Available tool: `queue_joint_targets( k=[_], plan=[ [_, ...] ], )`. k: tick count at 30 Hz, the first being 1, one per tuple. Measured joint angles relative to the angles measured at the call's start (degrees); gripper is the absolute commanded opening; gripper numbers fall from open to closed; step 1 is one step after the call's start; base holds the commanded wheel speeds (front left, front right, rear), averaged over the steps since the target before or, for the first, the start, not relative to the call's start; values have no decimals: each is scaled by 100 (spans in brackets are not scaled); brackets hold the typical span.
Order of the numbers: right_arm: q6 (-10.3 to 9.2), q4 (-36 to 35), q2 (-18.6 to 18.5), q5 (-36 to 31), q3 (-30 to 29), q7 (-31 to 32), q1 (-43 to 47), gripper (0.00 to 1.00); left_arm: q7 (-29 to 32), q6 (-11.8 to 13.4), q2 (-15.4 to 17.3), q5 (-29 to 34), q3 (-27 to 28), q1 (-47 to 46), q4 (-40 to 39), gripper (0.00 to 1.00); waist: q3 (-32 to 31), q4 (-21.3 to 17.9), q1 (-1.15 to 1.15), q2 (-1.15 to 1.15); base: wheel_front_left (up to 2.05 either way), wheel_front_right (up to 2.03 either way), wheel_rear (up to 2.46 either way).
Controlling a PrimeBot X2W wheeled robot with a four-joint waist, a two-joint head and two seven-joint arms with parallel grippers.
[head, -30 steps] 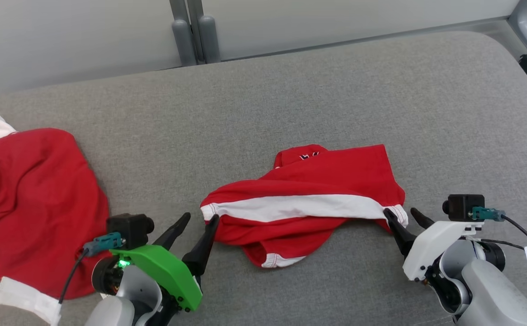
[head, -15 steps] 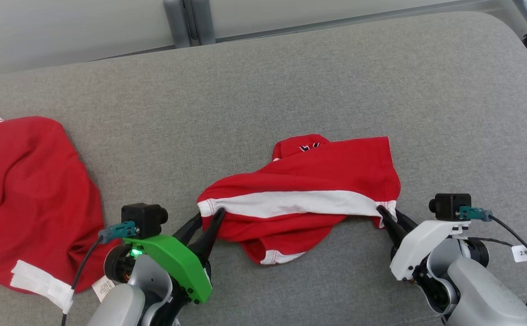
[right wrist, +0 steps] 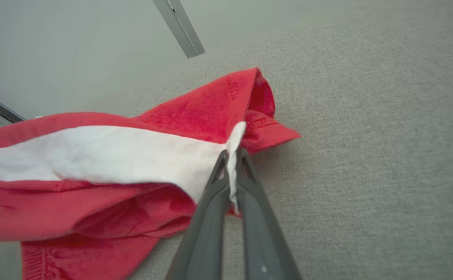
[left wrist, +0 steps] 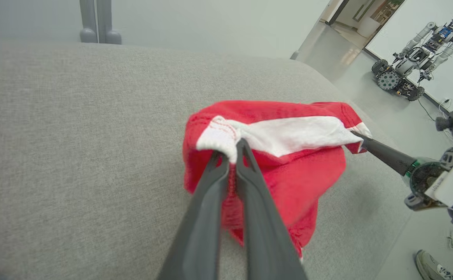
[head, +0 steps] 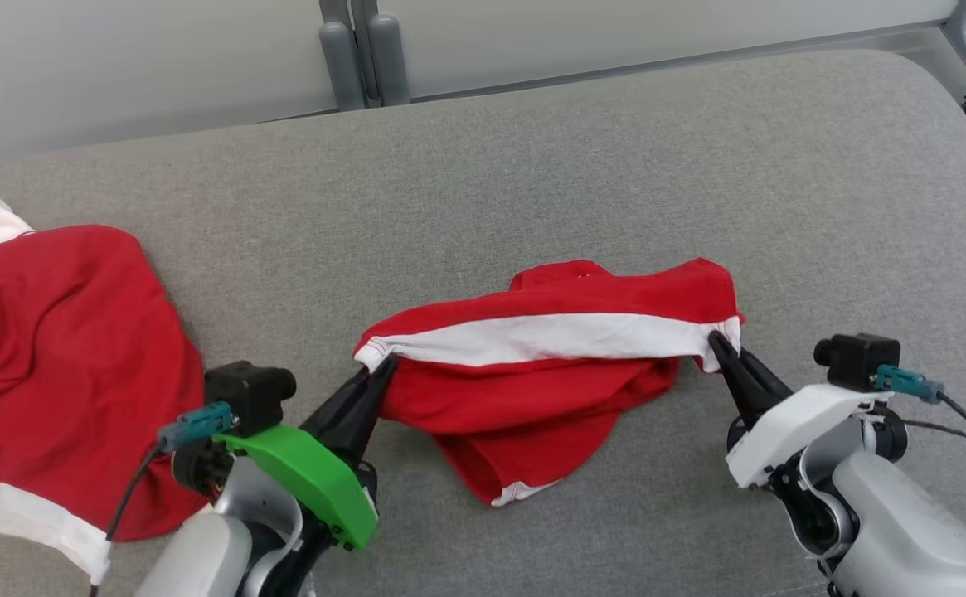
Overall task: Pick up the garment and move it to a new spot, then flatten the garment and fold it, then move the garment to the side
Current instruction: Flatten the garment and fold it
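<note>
Grey fabric cushion (head: 582, 157) carries the red garment (head: 524, 398) near its middle, its white band (head: 549, 338) stretched left to right. The left gripper (head: 385, 365) is clamped on the band's left end, the right gripper (head: 716, 340) on its right end. A second red cloth (head: 60, 365) lies crumpled far left, well apart.

— What lies on the outer side of the left gripper (head: 381, 366)?
— A second red cloth (head: 60, 365), cut off by the picture's edge.
— And the garment (head: 532, 398) it holds?
— Its lower layers hang below the white band (head: 557, 338), in view. Away from the right gripper (right wrist: 232, 155), it runs out of frame.
— The shoe (left wrist: 434, 266) beyond that gripper?
— Half cropped.
</note>
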Motion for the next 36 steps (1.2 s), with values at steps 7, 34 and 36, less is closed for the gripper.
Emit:
queue_joint_targets(
  k=[7,34,36],
  plan=[
    [0,-286,-242,164,223,396,-992,0,586,0,619,-78,55,-1101,80,0,54,-6,0,0,0,0,0],
    [1,1102,-13,877,1112,553,-6345,0,330,-2,1645,-1517,-1239,-6485,2471,0,1511,9,1,0,0,0,0],
    [1,1056,-59,933,1294,502,-6254,0,194,-2,1663,-1625,-1478,-6371,2457,0,1472,-1,1,0,0,0,0]
  ],
)
